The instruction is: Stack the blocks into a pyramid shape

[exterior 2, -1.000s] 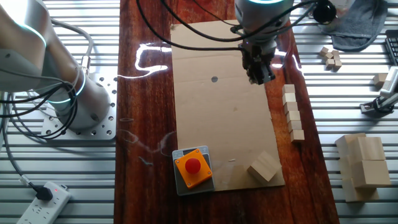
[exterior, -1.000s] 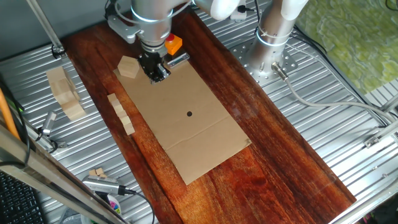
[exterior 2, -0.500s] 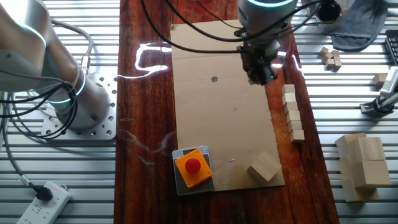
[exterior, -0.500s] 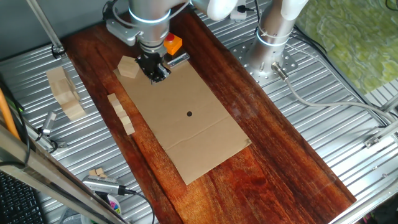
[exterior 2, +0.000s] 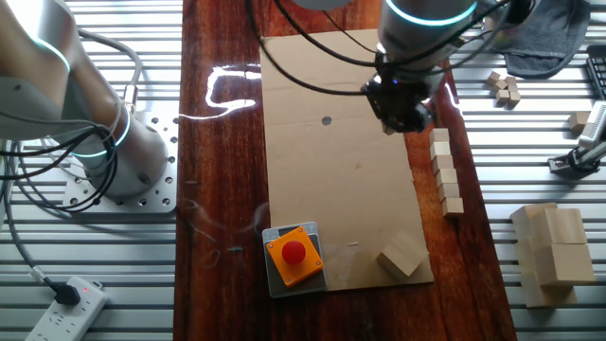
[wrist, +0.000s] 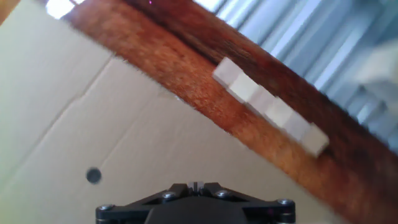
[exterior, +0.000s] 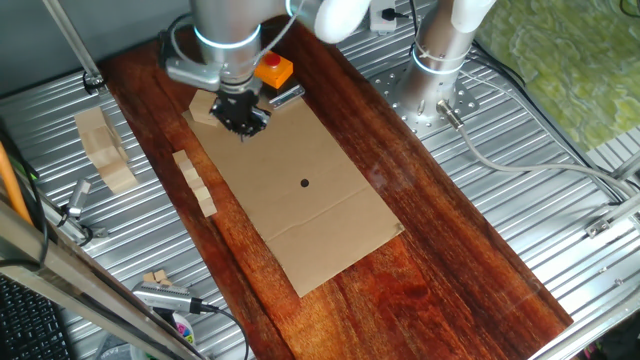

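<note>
From my remote station I see a dark red-brown wooden tabletop [exterior: 440,250] carrying a flat sheet of brown cardboard [exterior: 300,200] with a small black dot [exterior: 304,182] near its middle. The black two-finger gripper [exterior: 242,122] of the silver arm hangs over the cardboard's far end, at about 11 o'clock from the dot in one fixed view; in the other fixed view the gripper [exterior 2: 402,118] sits just inside the cardboard's right edge. Its fingers are pressed together, as the hand view shows at the bottom edge, though both fixed views show only a dark mass. I see nothing held in it. The small pale wooden cube blocks [exterior: 194,181] lie in a single touching row on the bare wood just beside the cardboard's edge, at about 8 o'clock from the gripper in that view, and at 5 o'clock from it in the other, where the row [exterior 2: 445,177] runs lengthwise along the cardboard. The hand view shows the row [wrist: 270,106] slanting across the wood, blurred. A larger faceted pale wood chunk [exterior 2: 401,253] rests on a cardboard corner, near an orange box with a red button [exterior 2: 293,254]. More pale wooden slab pieces [exterior 2: 551,254] sit on the ribbed metal surface [exterior 2: 530,142] well apart.
</note>
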Controlling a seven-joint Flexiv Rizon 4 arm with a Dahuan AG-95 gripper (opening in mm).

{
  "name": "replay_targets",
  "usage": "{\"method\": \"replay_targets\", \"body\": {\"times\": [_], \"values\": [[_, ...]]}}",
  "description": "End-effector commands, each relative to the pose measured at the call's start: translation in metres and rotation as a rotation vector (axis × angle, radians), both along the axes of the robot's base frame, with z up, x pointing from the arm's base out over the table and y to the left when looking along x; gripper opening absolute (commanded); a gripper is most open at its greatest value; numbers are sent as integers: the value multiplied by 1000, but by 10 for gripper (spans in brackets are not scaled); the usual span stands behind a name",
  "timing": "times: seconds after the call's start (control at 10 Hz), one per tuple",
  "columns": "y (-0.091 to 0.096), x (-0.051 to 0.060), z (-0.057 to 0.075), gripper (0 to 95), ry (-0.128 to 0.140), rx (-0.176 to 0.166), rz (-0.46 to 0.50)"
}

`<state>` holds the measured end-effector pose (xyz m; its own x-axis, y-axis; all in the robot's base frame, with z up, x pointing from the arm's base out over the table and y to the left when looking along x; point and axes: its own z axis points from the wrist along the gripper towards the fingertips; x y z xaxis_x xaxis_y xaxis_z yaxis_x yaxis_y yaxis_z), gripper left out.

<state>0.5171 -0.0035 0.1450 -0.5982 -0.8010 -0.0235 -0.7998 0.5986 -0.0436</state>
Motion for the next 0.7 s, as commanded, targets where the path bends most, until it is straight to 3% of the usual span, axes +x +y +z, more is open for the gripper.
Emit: {"method": "replay_targets", "body": {"times": [0.1,0.4,0.5,0.7], "values": [[-11,31,-10,0,-1,-18,422],[-33,62,-8,0,-8,-6,509],[-41,74,-8,0,-14,16,516],[-48,98,-5,0,-13,6,554]]}}
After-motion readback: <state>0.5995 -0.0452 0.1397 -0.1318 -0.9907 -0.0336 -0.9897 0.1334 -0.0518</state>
